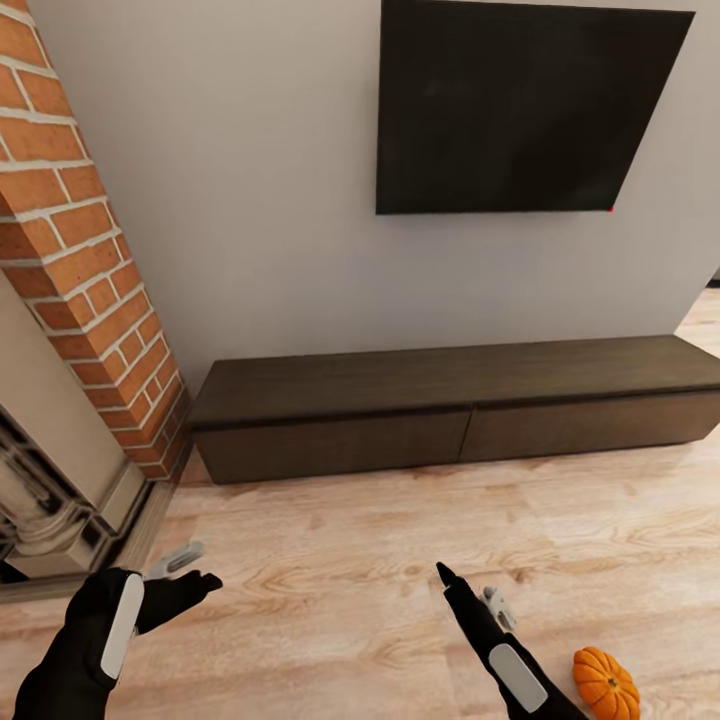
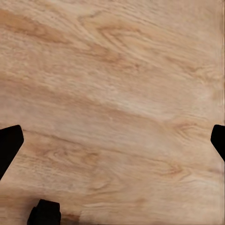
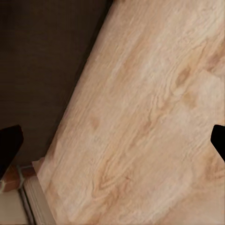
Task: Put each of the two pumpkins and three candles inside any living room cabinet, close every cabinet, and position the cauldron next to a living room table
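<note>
Left gripper (image 1: 185, 572): nearest the head camera, low over the wood floor (image 1: 360, 560); its two fingers stand apart with nothing between them. In the left wrist view the dark fingertips (image 2: 9, 145) sit at opposite edges, with bare floorboards (image 2: 112, 103) between.
Right gripper (image 1: 470, 590): also low over the floor; one black finger points toward the cabinet, a pale finger lies beside it. In the right wrist view the fingertips (image 3: 9, 143) are wide apart and hold nothing.
Pumpkin (image 1: 605, 683): orange, ribbed, resting on the floor just beside the right arm, on its outer side, behind the fingertips.
Cabinet (image 1: 460, 400): long, low, dark brown, ahead of both grippers against the wall; both drawer fronts sit flush. Its dark front (image 3: 42, 70) lies beyond the right fingertips.
Television (image 1: 520, 105): black screen on the wall above the cabinet.
Brick column (image 1: 90, 250): ahead of the left gripper, touching the cabinet's end.
</note>
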Robot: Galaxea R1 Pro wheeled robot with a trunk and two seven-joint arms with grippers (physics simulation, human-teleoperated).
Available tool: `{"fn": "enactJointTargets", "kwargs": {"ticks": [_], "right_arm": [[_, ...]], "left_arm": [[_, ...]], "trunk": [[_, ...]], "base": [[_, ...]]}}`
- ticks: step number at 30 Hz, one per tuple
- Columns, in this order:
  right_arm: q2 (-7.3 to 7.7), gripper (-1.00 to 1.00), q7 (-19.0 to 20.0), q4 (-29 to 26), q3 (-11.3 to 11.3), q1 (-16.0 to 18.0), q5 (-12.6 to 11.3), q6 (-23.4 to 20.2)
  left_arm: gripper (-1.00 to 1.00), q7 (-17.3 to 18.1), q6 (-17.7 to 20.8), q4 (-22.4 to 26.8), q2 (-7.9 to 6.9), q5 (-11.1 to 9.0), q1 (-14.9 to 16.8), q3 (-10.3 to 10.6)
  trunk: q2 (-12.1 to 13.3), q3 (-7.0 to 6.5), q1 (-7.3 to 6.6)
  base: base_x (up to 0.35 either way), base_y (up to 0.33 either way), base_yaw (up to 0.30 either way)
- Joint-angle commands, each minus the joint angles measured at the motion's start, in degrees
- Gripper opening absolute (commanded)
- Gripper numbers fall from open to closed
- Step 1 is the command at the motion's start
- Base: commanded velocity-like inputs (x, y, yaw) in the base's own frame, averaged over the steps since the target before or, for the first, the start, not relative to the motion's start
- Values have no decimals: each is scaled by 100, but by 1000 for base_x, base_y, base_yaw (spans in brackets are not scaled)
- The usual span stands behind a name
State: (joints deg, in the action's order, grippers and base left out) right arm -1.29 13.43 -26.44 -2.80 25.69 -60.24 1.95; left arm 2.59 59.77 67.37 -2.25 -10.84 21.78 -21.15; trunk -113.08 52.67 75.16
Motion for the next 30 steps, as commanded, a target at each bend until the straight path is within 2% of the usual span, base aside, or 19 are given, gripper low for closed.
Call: {"fn": "enactJointTargets", "kwargs": {"ticks": [1,3,6,9,12,14,17,23,30], "right_arm": [[-29,100,74,-72,30,6,-73,-4],[-80,100,262,-218,54,7,-134,-7],[-145,100,767,-483,71,10,-180,-20],[-290,100,922,-566,75,14,-153,13],[-530,100,1008,-590,88,15,-132,41],[-576,100,1028,-587,104,15,-154,42],[-610,100,1061,-585,123,15,-192,35],[-604,100,1225,-597,148,7,-320,27],[-565,100,1563,-591,145,-1,-695,25]], "left_arm": [[100,116,0,-10,-62,-35,1,-4],[100,298,0,-38,-145,-64,1,-12],[100,636,8,-79,-241,-84,2,-18],[100,935,22,-94,-331,-89,2,1],[100,1131,23,-99,-375,-90,2,18],[100,1167,23,-105,-382,-92,2,21],[100,1195,23,-104,-410,-93,2,17],[100,1288,23,-91,-589,-93,2,11],[100,1752,23,-57,-732,-82,18,39]], "trunk": [[-42,19,23],[-122,54,67],[-242,108,132],[-362,162,198],[-483,216,264],[-563,252,308],[-683,306,374],[-924,413,506],[-1205,539,660]], "base": [[0,0,0],[0,0,0],[0,0,0],[0,0,0],[0,0,0],[0,0,0],[0,0,0],[0,0,0],[0,0,0]]}}
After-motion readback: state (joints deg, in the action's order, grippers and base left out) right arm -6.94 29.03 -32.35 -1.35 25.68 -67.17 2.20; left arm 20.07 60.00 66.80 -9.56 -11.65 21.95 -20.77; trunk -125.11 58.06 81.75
